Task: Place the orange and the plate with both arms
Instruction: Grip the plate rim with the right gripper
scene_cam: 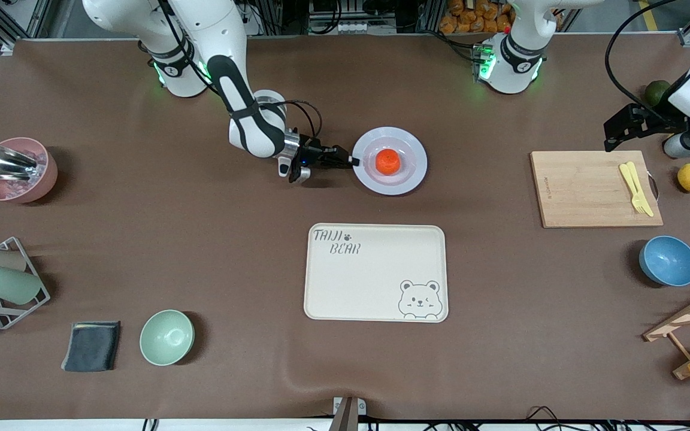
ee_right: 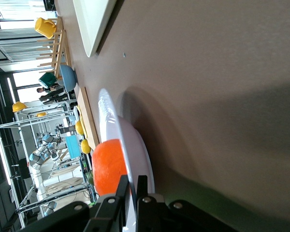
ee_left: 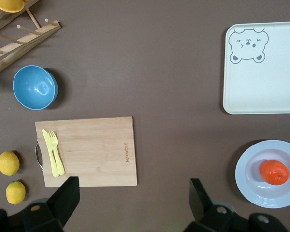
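Gripping the plate (scene_cam: 390, 160) rim, my right gripper (scene_cam: 351, 160) fingers are pinched shut on it. One orange (scene_cam: 387, 161) sits in the one plate, flat, mid-desk toward the robots' edge. My left gripper (scene_cam: 614, 133), spread apart, waits over the cutting board (scene_cam: 595, 188) corner.

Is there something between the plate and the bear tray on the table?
No. In the front view only bare brown table lies between the plate and the bear tray. The orange sits on the plate.

Bare table (scene_cam: 261, 263) lies between plate (scene_cam: 411, 173) and tray (scene_cam: 345, 299).
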Robot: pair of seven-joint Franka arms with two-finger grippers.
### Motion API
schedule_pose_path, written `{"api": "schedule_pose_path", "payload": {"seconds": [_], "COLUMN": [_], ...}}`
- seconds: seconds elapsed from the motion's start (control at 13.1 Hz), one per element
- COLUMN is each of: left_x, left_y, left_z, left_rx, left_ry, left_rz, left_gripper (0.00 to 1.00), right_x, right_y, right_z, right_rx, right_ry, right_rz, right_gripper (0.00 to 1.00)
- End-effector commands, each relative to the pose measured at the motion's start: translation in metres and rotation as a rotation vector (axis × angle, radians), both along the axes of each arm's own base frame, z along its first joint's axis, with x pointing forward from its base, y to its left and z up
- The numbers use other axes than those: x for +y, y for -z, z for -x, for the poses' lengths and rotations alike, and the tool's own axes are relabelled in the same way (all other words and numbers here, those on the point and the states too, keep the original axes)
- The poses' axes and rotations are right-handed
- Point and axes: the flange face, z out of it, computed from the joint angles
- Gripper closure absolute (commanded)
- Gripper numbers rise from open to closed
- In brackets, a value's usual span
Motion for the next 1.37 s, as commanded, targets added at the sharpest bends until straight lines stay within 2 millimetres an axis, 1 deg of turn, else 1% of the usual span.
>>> {"api": "schedule_pose_path", "payload": {"seconds": [0.0,0.15,0.23,0.46,0.84,1.14,1.22,1.3], "left_x": [0.001,-0.001,-0.001,0.000,-0.001,-0.002,-0.002,-0.002], "left_y": [-0.006,-0.006,-0.006,-0.006,-0.007,-0.007,-0.007,-0.007], "left_z": [-0.003,-0.003,-0.003,-0.003,-0.003,-0.003,-0.003,-0.003], "left_rx": [-0.010,-0.009,-0.009,-0.009,-0.011,-0.011,-0.011,-0.011], "left_ry": [0.004,0.008,0.011,0.013,0.016,0.018,0.017,0.019], "left_rz": [0.028,0.028,0.028,0.028,0.026,0.028,0.026,0.026], "left_gripper": [0.00,0.00,0.00,0.00,0.00,0.00,0.00,0.00], "right_x": [0.009,0.009,0.010,0.019,0.027,0.025,0.020,0.022], "right_y": [0.001,-0.001,-0.006,-0.017,-0.045,-0.070,-0.080,-0.090], "right_z": [-0.002,-0.006,-0.009,-0.013,-0.026,-0.077,-0.100,-0.118], "right_rx": [-0.024,-0.027,-0.031,-0.024,-0.034,-0.044,-0.047,-0.044], "right_ry": [0.013,0.019,0.025,0.055,0.121,0.207,0.253,0.291], "right_rz": [-0.013,-0.021,-0.030,-0.146,-0.215,-0.233,-0.210,-0.186], "right_gripper": [1.00,1.00,1.00,1.00,1.00,1.00,1.00,1.00]}}
